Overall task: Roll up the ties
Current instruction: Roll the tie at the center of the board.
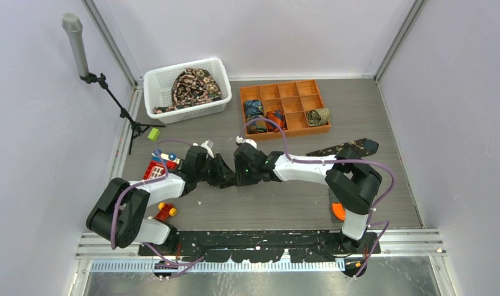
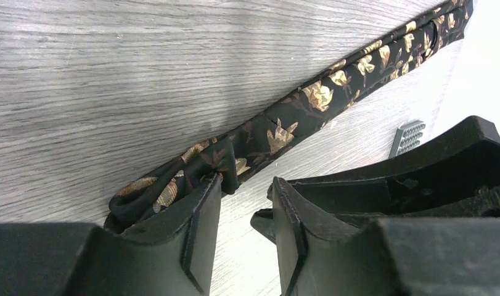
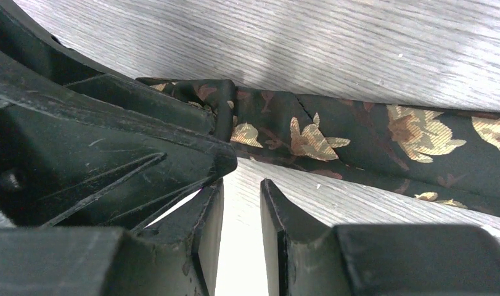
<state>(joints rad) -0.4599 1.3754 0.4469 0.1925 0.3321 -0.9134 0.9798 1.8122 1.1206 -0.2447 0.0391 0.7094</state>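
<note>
A black tie (image 2: 309, 105) with a tan floral print lies flat on the grey table, running from the centre to the right (image 1: 358, 147). Its near end is folded into a small loop (image 2: 173, 185) that rests against the outside of my left gripper's left finger. My left gripper (image 2: 244, 182) stands open over bare table beside that end. My right gripper (image 3: 241, 185) is open too, just in front of the tie (image 3: 333, 132), with nothing between its fingers. Both grippers (image 1: 232, 174) meet tip to tip. More ties (image 1: 192, 86) are heaped in a white basket.
The white basket (image 1: 152, 83) stands at the back left. An orange compartment tray (image 1: 296, 89) holds four rolled ties (image 1: 318, 116). Toy bricks (image 1: 159, 166), a green block (image 1: 153, 133) and a small toy (image 1: 166, 211) lie at the left. A microphone stand (image 1: 81, 52) is far left.
</note>
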